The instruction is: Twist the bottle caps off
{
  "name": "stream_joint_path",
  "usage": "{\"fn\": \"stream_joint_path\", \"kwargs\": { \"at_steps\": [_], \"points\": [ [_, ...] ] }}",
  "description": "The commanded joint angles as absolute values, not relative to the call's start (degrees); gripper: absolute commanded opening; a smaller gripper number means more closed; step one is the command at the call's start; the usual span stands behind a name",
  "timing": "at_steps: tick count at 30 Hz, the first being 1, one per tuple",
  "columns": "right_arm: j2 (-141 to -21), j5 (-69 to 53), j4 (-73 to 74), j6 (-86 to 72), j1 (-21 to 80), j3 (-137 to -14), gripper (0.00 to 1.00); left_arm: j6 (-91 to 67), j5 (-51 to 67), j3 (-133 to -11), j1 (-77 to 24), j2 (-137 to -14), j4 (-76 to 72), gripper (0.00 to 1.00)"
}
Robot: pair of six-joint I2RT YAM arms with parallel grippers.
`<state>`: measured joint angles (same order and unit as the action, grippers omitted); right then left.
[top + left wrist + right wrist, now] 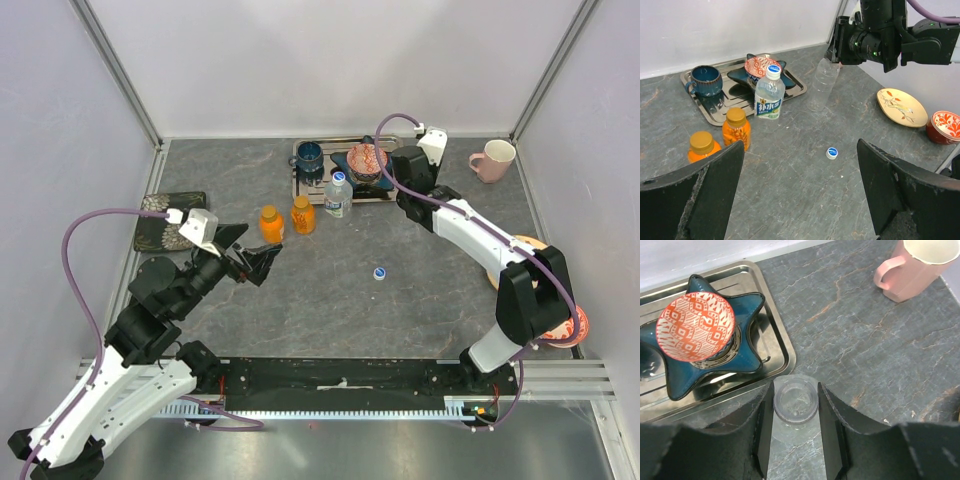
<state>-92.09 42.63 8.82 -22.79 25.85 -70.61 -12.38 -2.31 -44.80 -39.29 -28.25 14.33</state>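
My right gripper (795, 396) is opening around the neck of a clear, capless bottle (791, 416). That bottle (822, 85) is slightly tilted in the right gripper (834, 59), its base at the table beside the tray's corner. A loose blue cap (380, 272) lies on the table in front of it. Two orange bottles (271, 224) (303, 214) and a labelled water bottle (338, 195) stand capped. My left gripper (254, 250) is open just in front of the orange bottles, holding nothing. In the left wrist view the blue cap (832, 153) lies on the table between the left gripper's (800, 150) fingers.
A metal tray (300, 187) at the back holds a blue mug (309, 157) and a star dish with a red patterned bowl (366, 160). A pink mug (493, 160) stands far right. A yellow plate (902, 106) and red bowl (947, 125) sit right. A dark mat (160, 222) lies left.
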Motion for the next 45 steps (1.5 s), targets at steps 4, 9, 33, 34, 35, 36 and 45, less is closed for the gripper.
{"fn": "stream_joint_path", "kwargs": {
  "at_steps": [4, 9, 33, 34, 35, 36, 45],
  "points": [
    [-91.49, 39.20, 12.66, -24.09, 25.84, -74.35, 0.49, -14.15, -0.70, -45.70, -39.20, -29.44, 11.25, 1.00],
    [-91.41, 39.20, 13.36, -23.73, 25.84, -74.62, 0.56, -14.41, -0.35, -45.53, -39.20, -29.71, 11.07, 1.00],
    [-73.57, 28.59, 18.47, -22.59, 31.37, -74.28, 0.70, -13.01, -1.67, -45.36, -39.29, -29.71, 13.09, 0.99],
    [-72.96, 23.00, 15.32, -21.63, 32.16, -73.48, 0.70, -13.09, -2.54, -44.92, -39.20, -29.36, 13.10, 1.00],
    [-72.86, 18.68, 13.55, -19.36, 33.30, -72.69, 0.70, -13.18, -2.81, -43.78, -39.20, -29.36, 12.92, 1.00],
    [-73.38, 15.24, 12.23, -18.29, 33.66, -71.90, 0.70, -13.53, -3.16, -43.33, -39.20, -29.36, 12.83, 1.00],
    [-86.21, 12.64, 8.97, -19.16, 38.76, -79.09, 0.77, -16.26, -2.99, -42.27, -39.20, -29.09, 13.71, 0.99]
  ]
}}
